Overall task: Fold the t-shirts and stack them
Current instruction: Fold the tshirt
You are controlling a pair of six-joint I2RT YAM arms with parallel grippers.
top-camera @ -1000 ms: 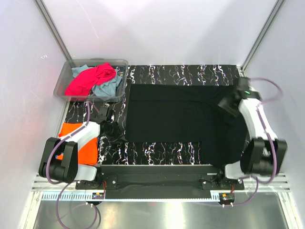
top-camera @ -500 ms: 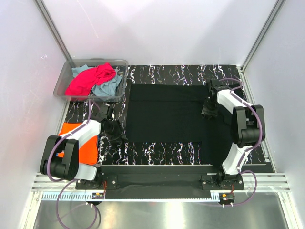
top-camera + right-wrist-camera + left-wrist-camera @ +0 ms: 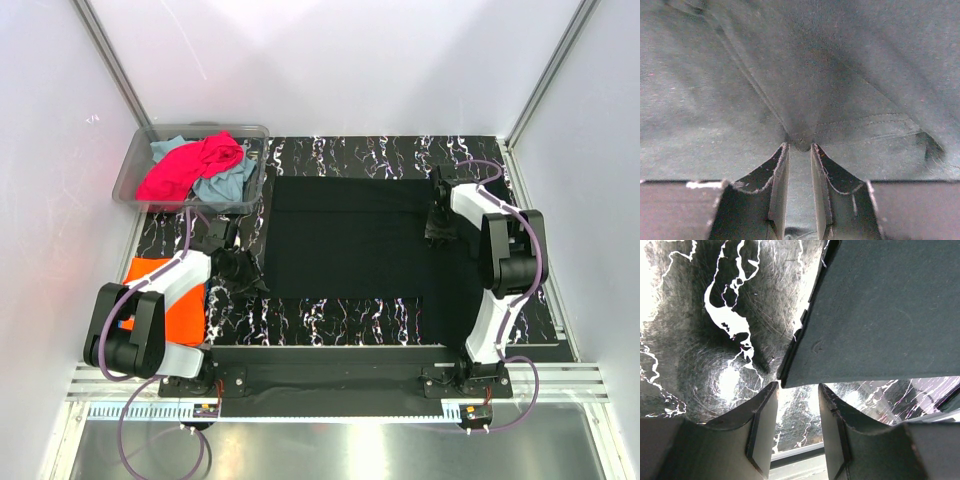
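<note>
Black t-shirt (image 3: 350, 240) is lying spread flat at the centre of the desk (image 3: 330, 318). In the top view its long axis is running 9 to 3 o'clock, with one part reaching down toward 5 o'clock.

Right jaws are being pressed onto the shirt's 3 o'clock end, with the cloth directly under them. In the right wrist view they are drawn narrow, and a small pucker of black cloth near a stitched seam is lying under the tips, not pinched between them.

Left jaws are being held at the shirt's 8 o'clock corner. In the left wrist view they are standing apart with nothing between them. The corner is lying just beyond the tips at 12 o'clock of the gap, close but not inside it.

The right arm (image 3: 500, 235) is judged nearer the 3 o'clock end and the left arm (image 3: 175, 280) nearer the near-left corner.

The step is judged to be the start of folding the black shirt. The coming move likely depends on the left jaws being pushed forward over the corner edge. The right end would then likely be carried toward 9 o'clock, along the long axis.

An orange t-shirt (image 3: 165, 305) is lying folded at 8 o'clock, beside the left arm and apart from the black shirt. At 10 o'clock a magenta t-shirt (image 3: 195, 165) and a teal t-shirt (image 3: 235, 185) are lying heaped and unfolded in a clear bin (image 3: 140, 150). Most of the task is judged to be left.
</note>
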